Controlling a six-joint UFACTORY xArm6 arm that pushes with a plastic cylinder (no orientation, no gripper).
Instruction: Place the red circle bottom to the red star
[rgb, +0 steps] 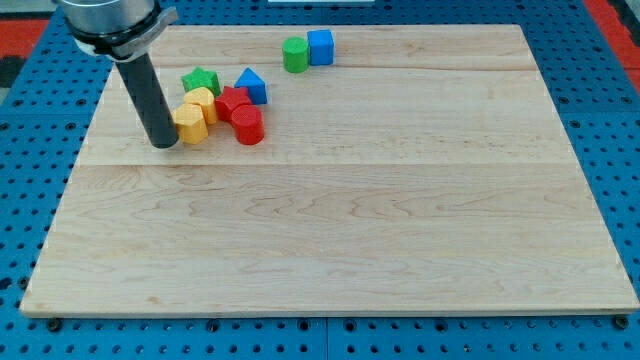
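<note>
Red circle (249, 127) touches red star (233, 103), on its lower-right. My tip (165, 143) sits left, touching yellow block (190, 125). No pincer; bare rod.

green star (201, 81) | blue triangle (250, 85) | green cylinder (295, 54) | blue cube (320, 46)

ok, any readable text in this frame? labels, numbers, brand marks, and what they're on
None: no words, numbers, logos or signs are readable.
The wooden board shows only grain.
The blocks, such as the red circle, red star and yellow block, have plain faces.
The rod ending in my tip, just to the view's left of the yellow block, carries no marking.
The blue perforated table is unmarked.
</note>
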